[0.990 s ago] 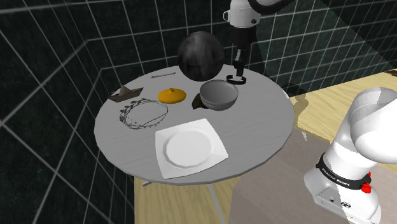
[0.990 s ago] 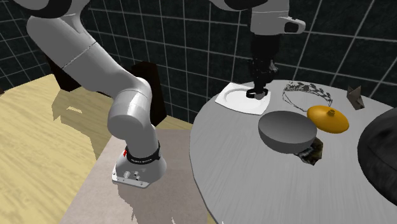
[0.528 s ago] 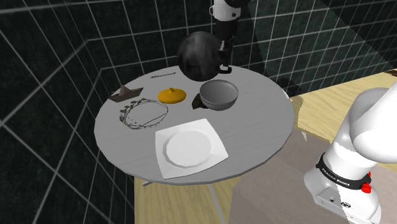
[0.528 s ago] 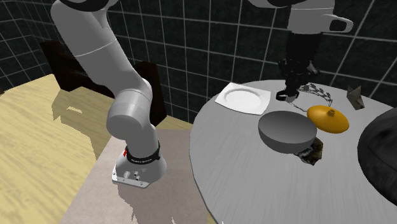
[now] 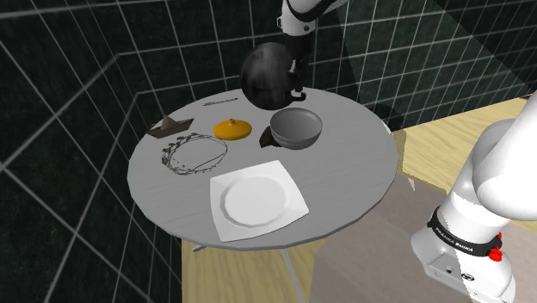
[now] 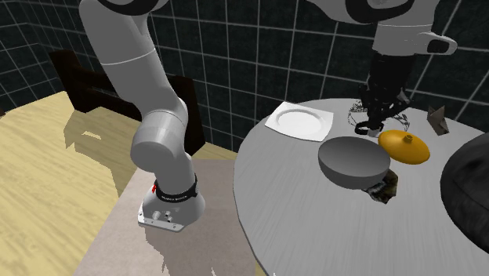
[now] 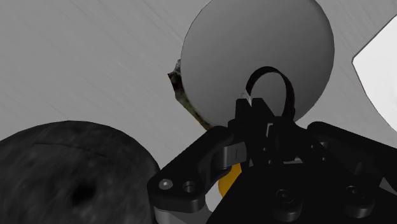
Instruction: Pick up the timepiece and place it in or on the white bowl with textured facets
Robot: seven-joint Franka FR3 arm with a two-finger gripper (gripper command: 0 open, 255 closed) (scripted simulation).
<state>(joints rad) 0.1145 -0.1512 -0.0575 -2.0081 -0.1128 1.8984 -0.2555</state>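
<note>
While the gripper is pinching the black watch, with the strap loop poking out past the fingertips, it hangs clear of the round grey table. Watch is up over the grey bowl, near its rim; wrist view has the loop overlapping the bowl. Around the bowl: dark sphere just beside it, opposite the plate side; brownish lump tucked against its wall; orange lid-shaped thing beside that; white square plate near. Wire ring lies further from the bowl, past the orange thing.
</note>
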